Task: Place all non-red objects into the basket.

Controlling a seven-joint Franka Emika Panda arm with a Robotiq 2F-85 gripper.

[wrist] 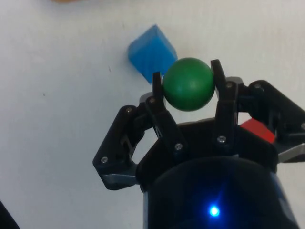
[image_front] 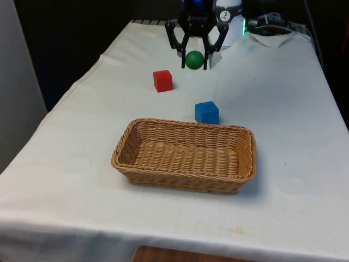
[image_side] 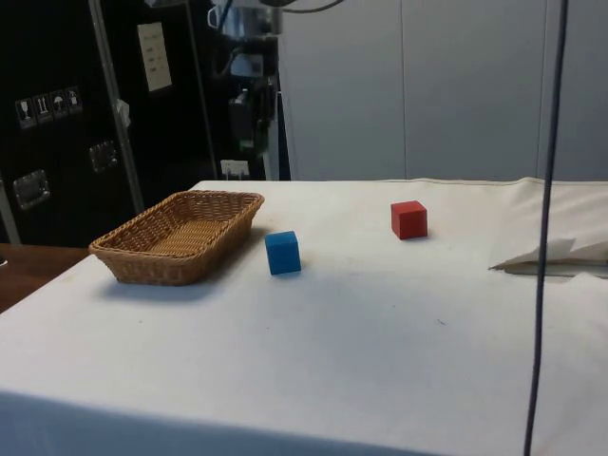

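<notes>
One corner is all I can see of the red cube (wrist: 259,130) from my wrist, the rest sitting behind my own linkage. My gripper (image_front: 194,59) hangs above the far part of the table (image_front: 289,131), fingers pointing down, lifted off the cloth. My two fingers (wrist: 157,98) are clamped on the green ball (image_front: 194,59), one on each side of it. In the front view the red cube (image_front: 162,81) lies to the left of the ball and farther from the camera, and the blue cube (image_front: 206,112) stands just beyond the far rim of the wicker basket (image_front: 185,176). Both cubes rest on the cloth, outside the basket.
</notes>
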